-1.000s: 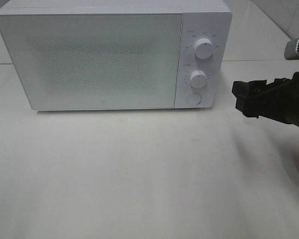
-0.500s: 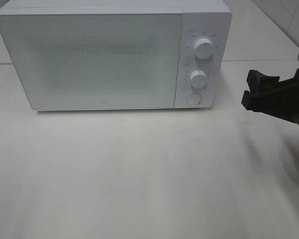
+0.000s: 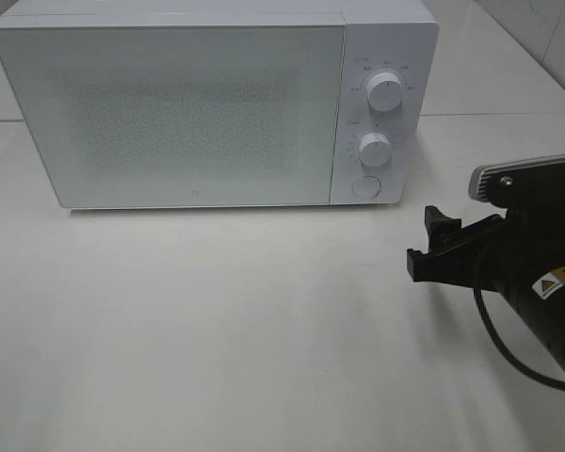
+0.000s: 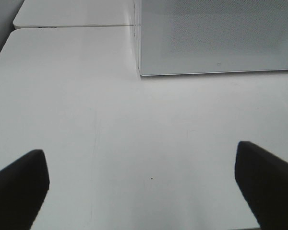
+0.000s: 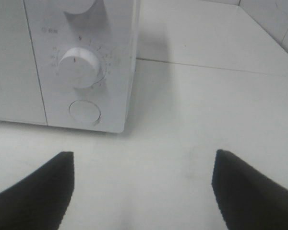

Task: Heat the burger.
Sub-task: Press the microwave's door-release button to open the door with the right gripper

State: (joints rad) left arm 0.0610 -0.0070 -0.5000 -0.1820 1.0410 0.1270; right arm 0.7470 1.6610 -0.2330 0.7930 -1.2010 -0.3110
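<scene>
Exterior high: right jaws spread wide, near closed microwave (image 3: 215, 105).

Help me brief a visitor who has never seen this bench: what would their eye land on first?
First, the big white microwave at the back of the table, door shut, with an upper knob, a lower knob and a round button on its right-hand panel. Next, the black right end effector at the right, open and empty, pointing toward that panel. No burger shows in any view.
</scene>
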